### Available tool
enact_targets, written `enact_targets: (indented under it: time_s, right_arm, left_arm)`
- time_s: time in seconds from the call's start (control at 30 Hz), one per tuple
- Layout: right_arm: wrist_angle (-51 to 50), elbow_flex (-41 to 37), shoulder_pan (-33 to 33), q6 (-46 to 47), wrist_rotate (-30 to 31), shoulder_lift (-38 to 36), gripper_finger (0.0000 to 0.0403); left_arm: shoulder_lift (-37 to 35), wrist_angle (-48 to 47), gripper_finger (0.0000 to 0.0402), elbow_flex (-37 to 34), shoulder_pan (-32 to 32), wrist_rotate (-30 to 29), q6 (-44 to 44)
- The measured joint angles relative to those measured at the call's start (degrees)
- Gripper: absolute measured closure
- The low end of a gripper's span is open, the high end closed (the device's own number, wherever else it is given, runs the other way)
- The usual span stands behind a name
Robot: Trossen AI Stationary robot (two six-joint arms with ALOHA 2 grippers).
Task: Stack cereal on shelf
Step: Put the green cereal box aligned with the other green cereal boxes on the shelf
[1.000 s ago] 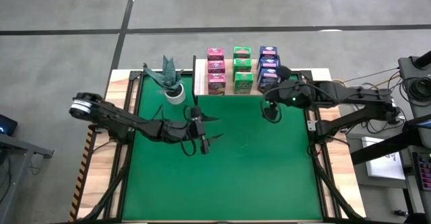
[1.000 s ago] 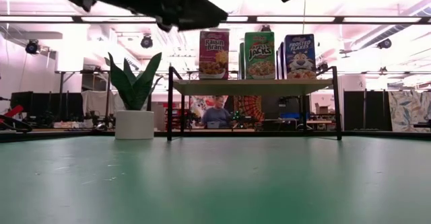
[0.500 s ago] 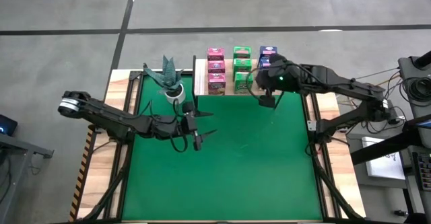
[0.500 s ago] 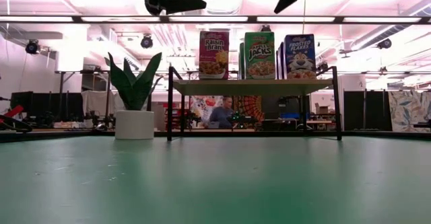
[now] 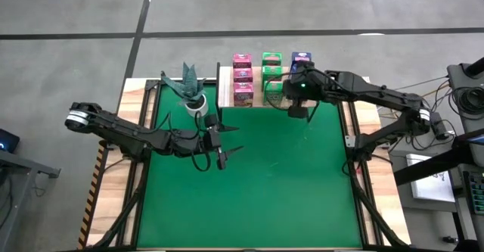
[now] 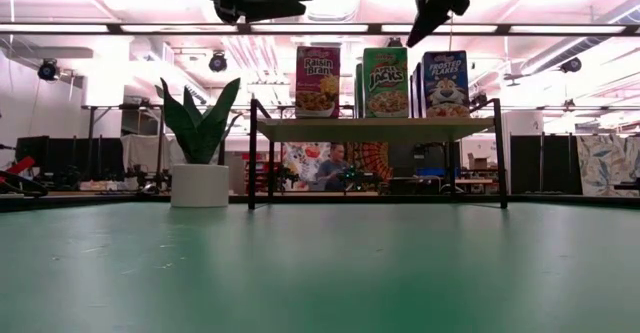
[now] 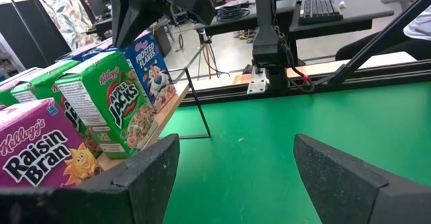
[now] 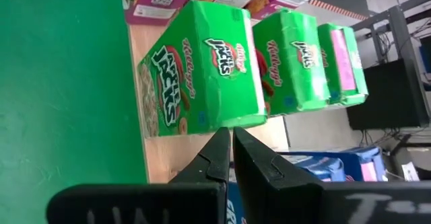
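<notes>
the right tool (image 5: pixel 297 110), fingers pressed together and empty, is held above the shelf's (image 5: pixel 254 101) front edge by the green cereal (image 5: pixel 273 91). all nine cartons are seen shelved in three rows, so little appears left. the left tool (image 5: pixel 227 141), spread wide, is parked over the bare green worktop (image 5: pixel 257 199), with ample room for retreat.

right hand (image 5: pixel 296 110) moved left along shelf (image 5: pixel 255 105) front | left hand (image 5: pixel 224 139) drew back left

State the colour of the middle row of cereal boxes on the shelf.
Green: the Apple Jacks boxes on the shelf, shown best in the right wrist view.
</notes>
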Motion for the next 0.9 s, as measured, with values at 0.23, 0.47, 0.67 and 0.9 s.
enact_targets:
  time_s: [0.23, 0.47, 0.67, 0.9]
  right_arm:
    - [0.33, -0.02, -0.96, -0.63, 1.37, 1.6, 0.0394]
    - [0.47, -0.02, -1.07, -1.12, 1.87, 1.78, 0.0394]
    - [0.47, -0.02, -1.04, -0.76, 1.41, 1.78, 0.0394]
    - [0.44, -0.02, -0.92, -0.27, 1.41, 1.8, 0.0394]
  left_arm:
    - [0.0, -0.86, 0.0127, 0.0, 0.0, 0.0, -0.42]
    - [0.0, -0.86, 0.0127, 0.0, 0.0, -0.02, -0.44]
    - [0.0, -0.84, 0.0127, 0.0, 0.0, -0.02, -0.44]
    - [0.0, -0.84, 0.0127, 0.0, 0.0, -0.02, -0.44]
